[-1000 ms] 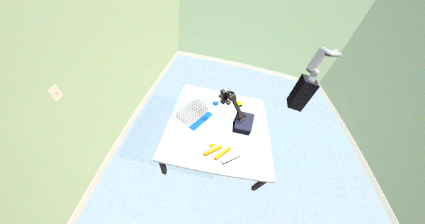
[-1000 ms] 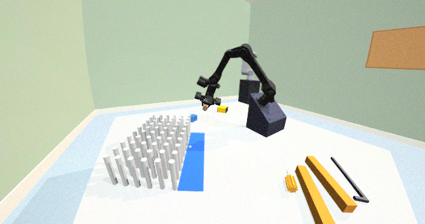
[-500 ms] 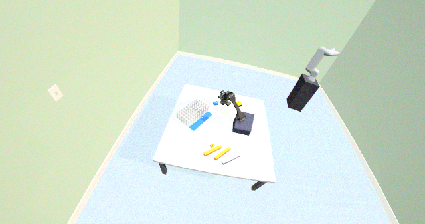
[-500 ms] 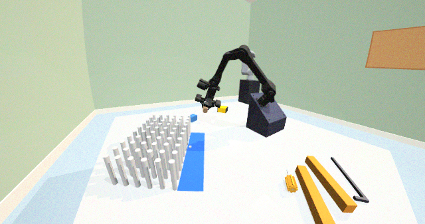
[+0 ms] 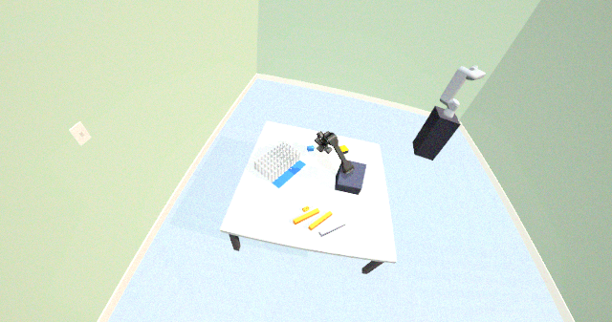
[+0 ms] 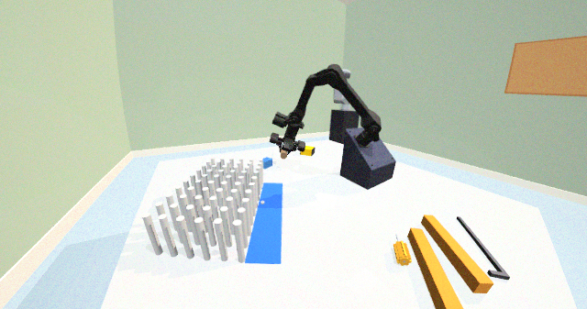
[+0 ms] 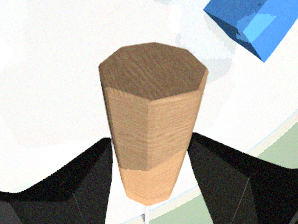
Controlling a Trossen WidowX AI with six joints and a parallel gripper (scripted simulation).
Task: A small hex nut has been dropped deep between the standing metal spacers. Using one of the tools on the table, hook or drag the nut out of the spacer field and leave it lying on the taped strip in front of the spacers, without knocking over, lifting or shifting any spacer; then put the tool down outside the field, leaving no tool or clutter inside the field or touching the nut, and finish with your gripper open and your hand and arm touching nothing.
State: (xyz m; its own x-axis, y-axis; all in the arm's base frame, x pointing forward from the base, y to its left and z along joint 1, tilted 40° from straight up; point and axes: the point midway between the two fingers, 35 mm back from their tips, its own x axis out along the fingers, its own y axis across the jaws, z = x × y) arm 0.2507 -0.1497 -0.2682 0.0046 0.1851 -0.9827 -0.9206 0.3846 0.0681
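My gripper (image 6: 286,149) (image 7: 149,143) is shut on a wooden handle (image 6: 283,155) (image 7: 152,117), raised above the table beyond the strip's far end. A thin pale rod (image 7: 147,214) shows below the handle in the wrist view; the tool's far end is hidden. Grey spacers (image 6: 203,240) stand upright in rows. The blue taped strip (image 5: 281,181) (image 6: 267,245) lies in front of them. A tiny pale thing, seemingly the nut (image 6: 262,203), lies on the strip near its spacer-side edge. A black L-shaped hook tool (image 5: 333,230) (image 6: 482,246) lies on the near table.
Two orange bars (image 5: 306,216) (image 6: 456,254) and a small yellow ribbed piece (image 5: 305,208) (image 6: 402,254) lie near the hook tool. A blue block (image 5: 310,148) (image 6: 267,162) (image 7: 252,25) is beyond the spacers. A yellow block (image 5: 344,149) (image 6: 308,151) is behind the arm.
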